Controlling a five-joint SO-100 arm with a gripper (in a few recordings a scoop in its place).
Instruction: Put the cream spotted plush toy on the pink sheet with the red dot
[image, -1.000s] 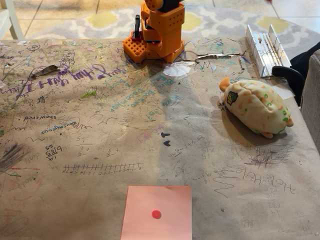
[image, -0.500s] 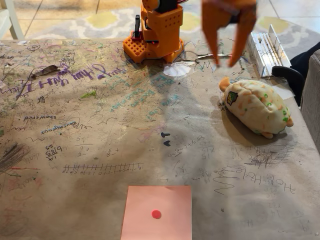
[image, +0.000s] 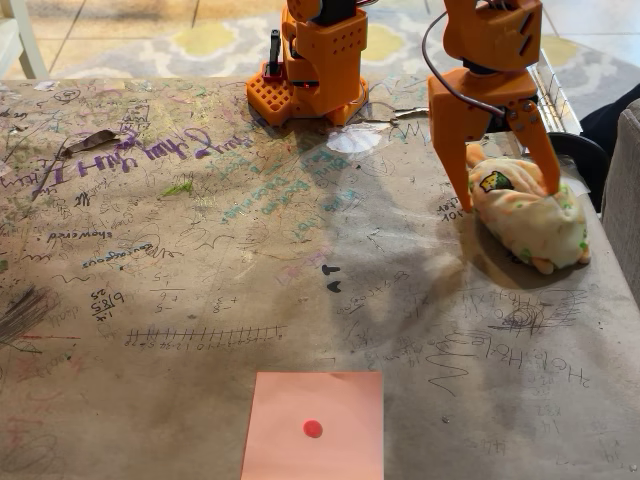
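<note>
- Since the earlier frame, the orange gripper (image: 508, 200) has been lowered from above the table's far edge onto the cream spotted plush toy (image: 530, 222) at the right of the frame, and the toy has been nudged slightly.
- Both fingers have closed in on the toy's upper end, one finger (image: 456, 170) on its left side and the other on its right; the plush is bunched up between them, as if gripped.
- The toy is lying on the scribbled brown paper table cover (image: 200, 250).
- The pink sheet with the red dot (image: 330, 450) is seen at the bottom centre, well apart from the toy.
- The arm's orange base (image: 310, 70) is seen at the top centre.
</note>
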